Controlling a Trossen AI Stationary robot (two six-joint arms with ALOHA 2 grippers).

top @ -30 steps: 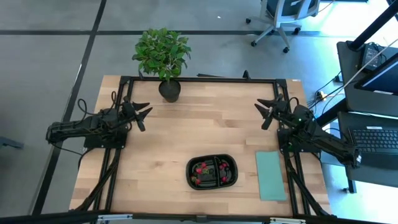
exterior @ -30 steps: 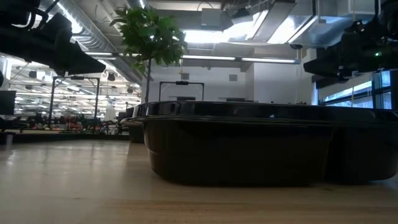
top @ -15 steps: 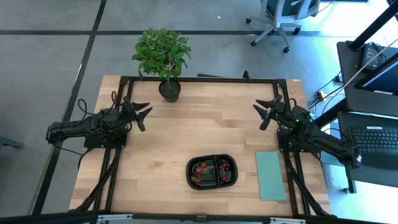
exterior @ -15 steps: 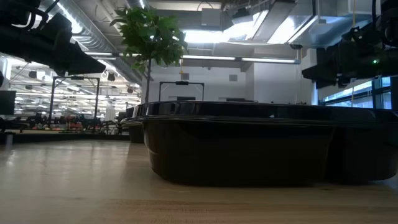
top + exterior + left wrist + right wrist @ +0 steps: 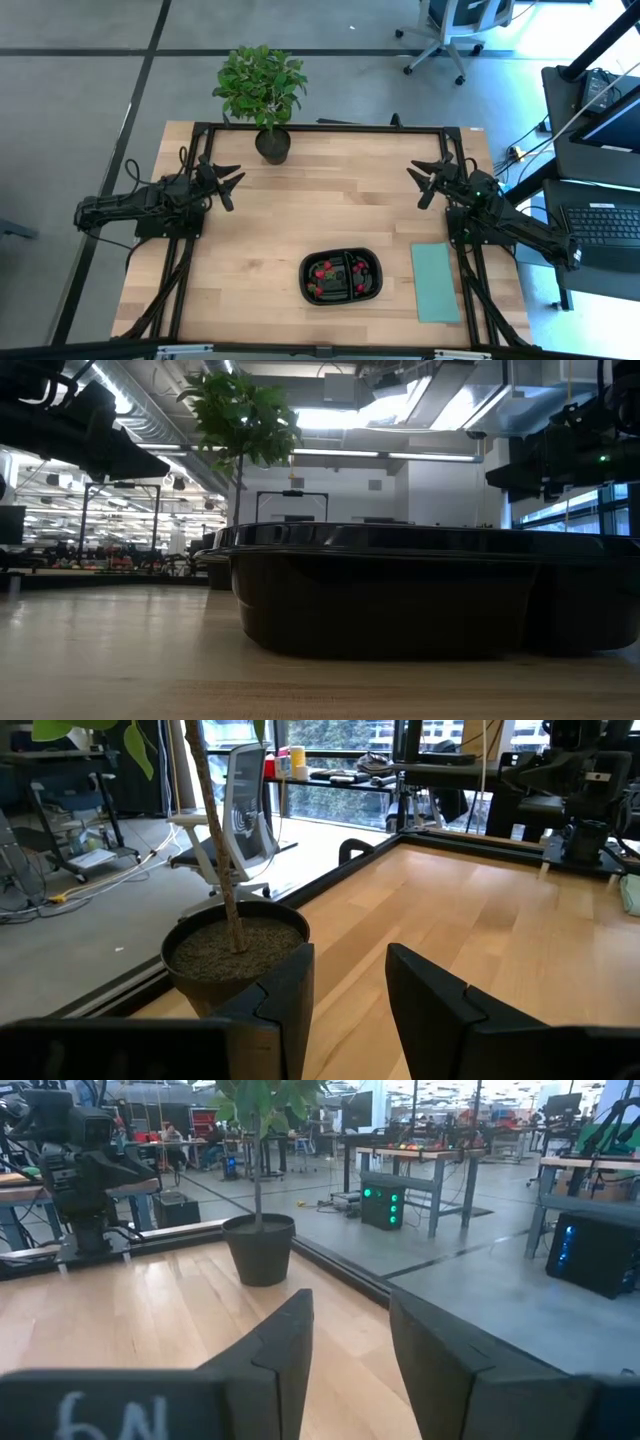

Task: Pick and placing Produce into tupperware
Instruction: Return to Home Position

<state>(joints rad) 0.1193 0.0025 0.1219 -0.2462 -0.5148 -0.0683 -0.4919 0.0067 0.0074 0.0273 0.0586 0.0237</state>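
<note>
Red produce lying in both compartments of the black tupperware, near the counter edge opposite the potted plant. Well apart from left end effector and right end effector, both open, empty, near the side edges.

Table — pale wood, matt grain; tupperware — glossy black plastic.

Red and maroon berries sit in a black container; mat pale teal, plant green, table light wood-grain.
</note>
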